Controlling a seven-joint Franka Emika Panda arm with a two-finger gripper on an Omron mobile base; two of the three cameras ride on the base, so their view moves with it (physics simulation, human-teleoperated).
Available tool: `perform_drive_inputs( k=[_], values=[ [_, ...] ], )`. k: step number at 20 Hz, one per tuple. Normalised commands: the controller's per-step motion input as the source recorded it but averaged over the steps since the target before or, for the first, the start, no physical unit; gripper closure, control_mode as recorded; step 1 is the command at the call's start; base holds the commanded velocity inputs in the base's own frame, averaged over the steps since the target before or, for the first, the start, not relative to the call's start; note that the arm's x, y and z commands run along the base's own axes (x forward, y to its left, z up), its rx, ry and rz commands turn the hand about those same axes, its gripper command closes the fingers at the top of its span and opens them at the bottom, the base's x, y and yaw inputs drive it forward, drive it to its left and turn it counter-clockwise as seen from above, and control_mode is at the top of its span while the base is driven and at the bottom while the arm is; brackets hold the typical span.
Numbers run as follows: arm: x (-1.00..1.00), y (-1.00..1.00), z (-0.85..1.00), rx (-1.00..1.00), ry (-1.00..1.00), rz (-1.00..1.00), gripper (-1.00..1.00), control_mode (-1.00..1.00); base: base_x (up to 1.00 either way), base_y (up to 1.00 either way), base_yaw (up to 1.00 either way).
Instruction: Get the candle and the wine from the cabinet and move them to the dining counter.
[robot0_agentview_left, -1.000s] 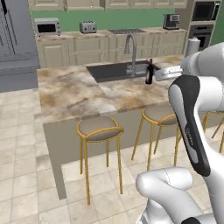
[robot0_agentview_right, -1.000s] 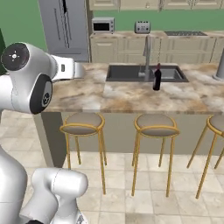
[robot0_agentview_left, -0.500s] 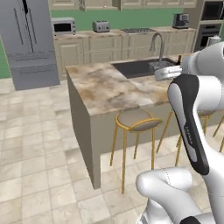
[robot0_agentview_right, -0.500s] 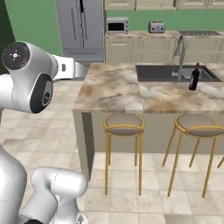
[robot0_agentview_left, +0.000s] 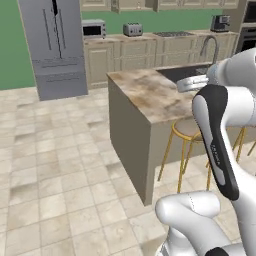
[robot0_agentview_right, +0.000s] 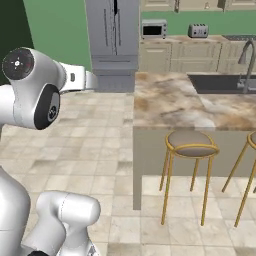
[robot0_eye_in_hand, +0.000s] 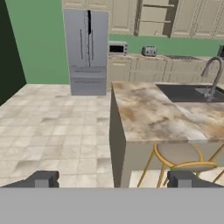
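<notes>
A: The end effector (robot0_eye_in_hand: 109, 179) hangs empty with its tips spread wide, out past the left end of the dining surface (robot0_eye_in_hand: 153, 114). No wine shows from here.

B: Then the job is to reach the cabinet (robot0_eye_in_hand: 151, 17) on the far wall, right of the fridge (robot0_eye_in_hand: 88, 51). Drive clear of the island corner and the stool (robot0_eye_in_hand: 179, 155), arm tucked.

A: What's inside?

B: Its middle bay stands open; a small object stands at the bottom. The sink (robot0_eye_in_hand: 188, 92) looks empty too.

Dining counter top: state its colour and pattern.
Beige-brown marbling on the dining counter, clearest in the hand view.
</notes>
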Motion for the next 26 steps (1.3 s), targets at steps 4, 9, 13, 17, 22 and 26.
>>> perform_drive_inputs(
  k=[4, 9, 13, 17, 22, 26],
  values=[
    [0.0, 0.0, 0.0, 0.0, 0.0, 0.0, -1.0, 1.0, 0.3, 1.0, 0.0],
    [0.0, 0.0, 0.0, 0.0, 0.0, 0.0, -1.0, 1.0, 0.64, 1.0, -0.03],
    [0.0, 0.0, 0.0, 0.0, 0.0, 0.0, -1.0, 1.0, 0.99, 1.0, -0.2],
    [0.0, 0.0, 0.0, 0.0, 0.0, 0.0, -1.0, 1.0, 1.0, 1.0, -0.31],
    [0.0, 0.0, 0.0, 0.0, 0.0, 0.0, -1.0, 1.0, 1.0, 1.0, -0.35],
    [0.0, 0.0, 0.0, 0.0, 0.0, 0.0, -1.0, 1.0, 1.0, 1.0, -0.4]
  ],
)
